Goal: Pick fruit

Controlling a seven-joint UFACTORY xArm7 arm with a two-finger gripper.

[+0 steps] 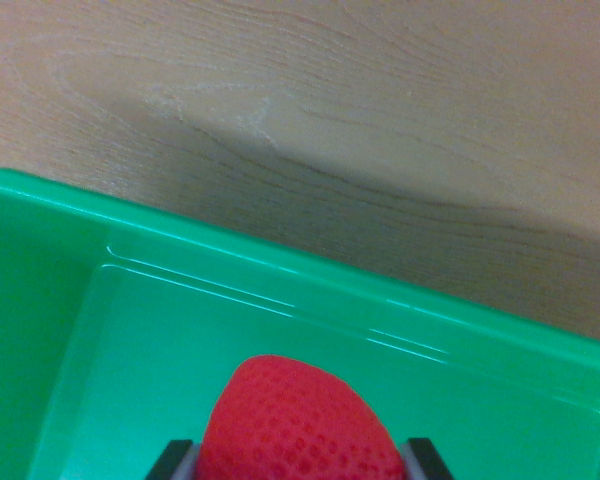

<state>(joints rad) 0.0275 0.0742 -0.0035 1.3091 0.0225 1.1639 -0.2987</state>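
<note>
A red strawberry (295, 425) with a dimpled skin fills the bottom middle of the wrist view. My gripper (298, 462) is shut on it, with a dark fingertip showing on each side at the frame's bottom edge. Behind the strawberry is the inside of a green plastic bin (110, 340). Whether the fruit touches the bin floor cannot be told.
The bin's rim (280, 262) runs diagonally from the left edge down to the right. Beyond it lies a light wooden tabletop (360, 100), with a shadow along the bin's outer wall.
</note>
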